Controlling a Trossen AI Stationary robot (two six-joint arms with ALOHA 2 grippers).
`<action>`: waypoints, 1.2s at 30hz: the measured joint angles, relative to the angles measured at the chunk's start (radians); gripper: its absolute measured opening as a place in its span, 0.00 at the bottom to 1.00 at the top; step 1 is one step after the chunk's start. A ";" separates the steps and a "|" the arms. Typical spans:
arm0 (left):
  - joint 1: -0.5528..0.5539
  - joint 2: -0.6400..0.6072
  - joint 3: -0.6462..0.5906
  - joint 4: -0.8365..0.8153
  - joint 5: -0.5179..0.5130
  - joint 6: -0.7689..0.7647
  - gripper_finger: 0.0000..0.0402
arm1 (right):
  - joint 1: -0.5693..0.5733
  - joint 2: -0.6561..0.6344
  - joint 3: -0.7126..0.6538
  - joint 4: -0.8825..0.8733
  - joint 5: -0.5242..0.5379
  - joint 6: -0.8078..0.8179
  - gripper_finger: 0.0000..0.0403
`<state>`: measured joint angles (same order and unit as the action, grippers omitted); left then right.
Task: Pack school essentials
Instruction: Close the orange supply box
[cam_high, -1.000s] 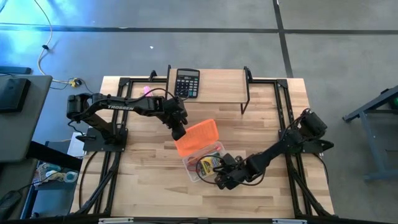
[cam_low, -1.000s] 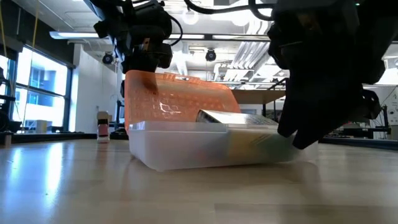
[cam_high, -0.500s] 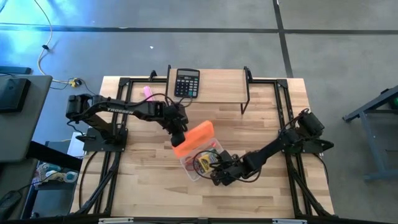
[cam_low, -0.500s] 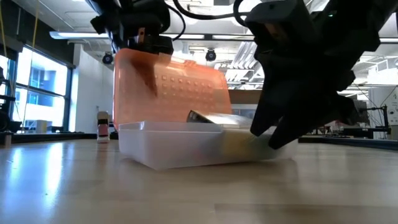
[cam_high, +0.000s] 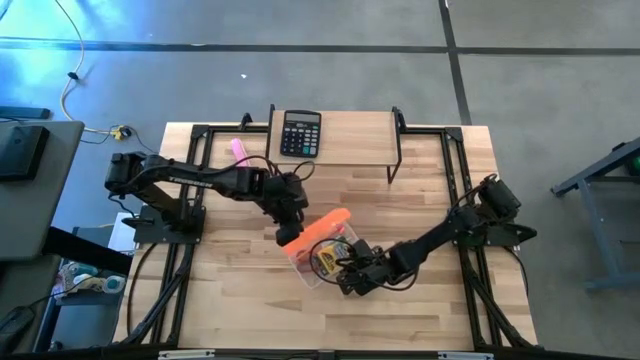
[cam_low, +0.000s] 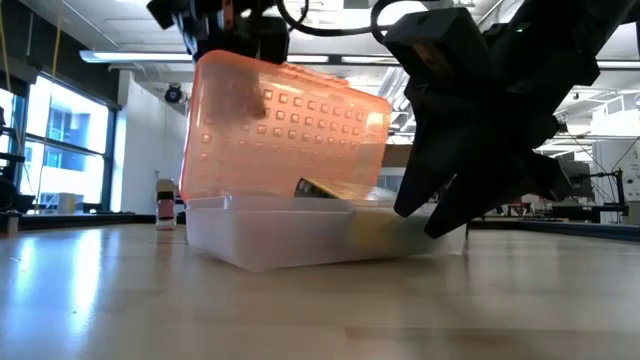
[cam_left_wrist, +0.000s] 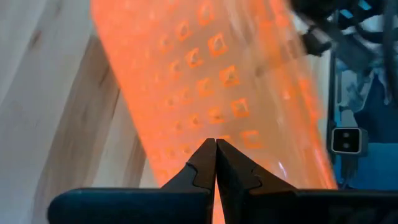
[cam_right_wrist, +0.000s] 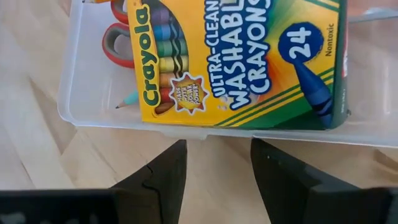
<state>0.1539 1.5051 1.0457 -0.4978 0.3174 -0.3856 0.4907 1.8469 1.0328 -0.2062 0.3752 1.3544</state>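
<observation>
A clear plastic pencil box (cam_high: 322, 262) lies on the table. Its hinged orange lid (cam_low: 285, 130) stands almost upright. Inside are a yellow-green crayon pack (cam_right_wrist: 236, 56), red-handled scissors (cam_right_wrist: 115, 43) and a green pencil tip (cam_right_wrist: 127, 99). My left gripper (cam_high: 289, 230) is shut against the lid, up by its free edge (cam_low: 240, 60). My right gripper (cam_right_wrist: 217, 149) is open at the box's near wall (cam_right_wrist: 205, 134), one finger to each side and nothing between them. My left gripper presses its shut fingertips (cam_left_wrist: 216, 149) against the lid's outer face (cam_left_wrist: 233, 121), close to the free edge. It slants down from the table's left. The lid stands on its hinge, tilted a little off upright. My right gripper's fingertips (cam_right_wrist: 165, 162) reach the box's near wall; whether they touch it I cannot tell.
A black calculator (cam_high: 300, 133) lies on a raised wooden shelf (cam_high: 350, 150) at the far edge, with a pink marker (cam_high: 238, 149) to its left. Bare wood lies near and left of the box.
My left gripper has moved toward the table's near edge and risen, staying shut. It has swung the orange lid on its hinge from leaning open at a slant to nearly upright. The box's base has stayed on the table.
</observation>
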 joint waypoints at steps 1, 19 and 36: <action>-0.005 0.000 0.008 -0.001 0.000 0.005 0.00 | -0.001 0.000 0.000 0.000 0.001 0.000 0.42; -0.063 0.000 0.028 -0.143 -0.023 0.023 0.00 | 0.028 -0.009 0.000 0.129 -0.087 -0.009 0.42; -0.220 0.000 0.028 -0.218 -0.180 -0.004 0.00 | -0.107 -0.119 0.000 0.164 -0.050 -0.211 0.42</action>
<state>-0.0666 1.5051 1.0737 -0.7157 0.1371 -0.3901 0.3840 1.7275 1.0328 -0.0422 0.3253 1.1435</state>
